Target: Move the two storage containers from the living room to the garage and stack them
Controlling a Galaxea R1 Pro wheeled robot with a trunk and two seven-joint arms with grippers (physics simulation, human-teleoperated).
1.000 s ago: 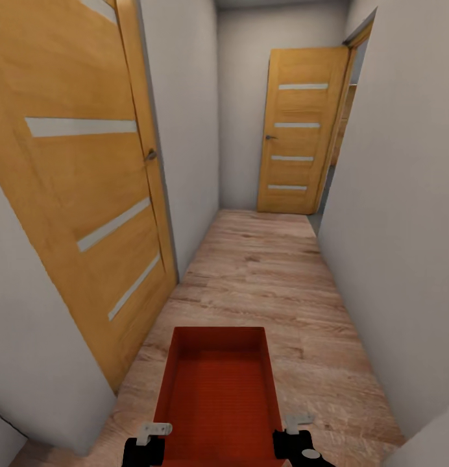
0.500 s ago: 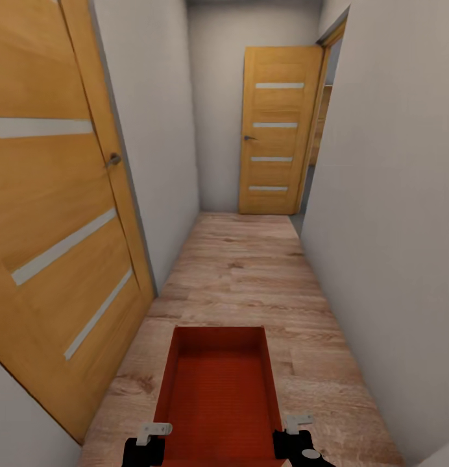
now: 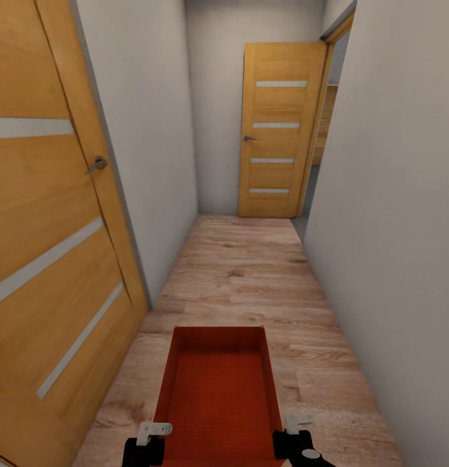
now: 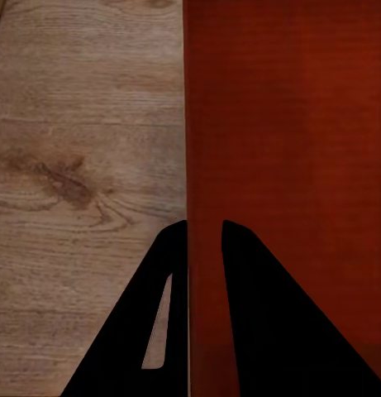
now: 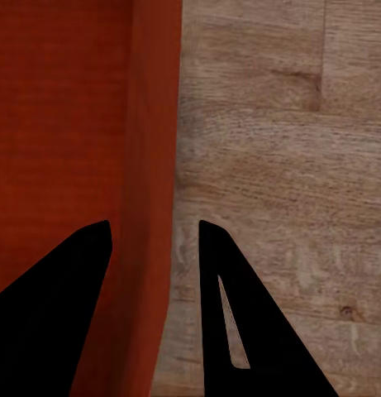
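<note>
1. Head view, far left: a tall orange-wood door (image 3: 49,227) with pale horizontal strips and a lever handle (image 3: 98,164) stands against the grey wall (image 3: 153,149). It bears no writing or label.
2. Low in the middle, one red-orange storage container (image 3: 215,389) is carried above the light wood plank floor (image 3: 250,272) of a narrow corridor, open top up, its inside bare, with no brand mark to read.
3. The left gripper (image 3: 146,436) pinches the container's left wall; in the left wrist view its fingers (image 4: 161,314) sit one on each side of that thin wall.
4. The right gripper (image 3: 294,433) clamps the opposite wall likewise, with the wall between its fingers (image 5: 231,314).
5. Farther right, at the corridor's end, a second orange door (image 3: 279,130) stands beside an opening in the right wall (image 3: 393,214).
</note>
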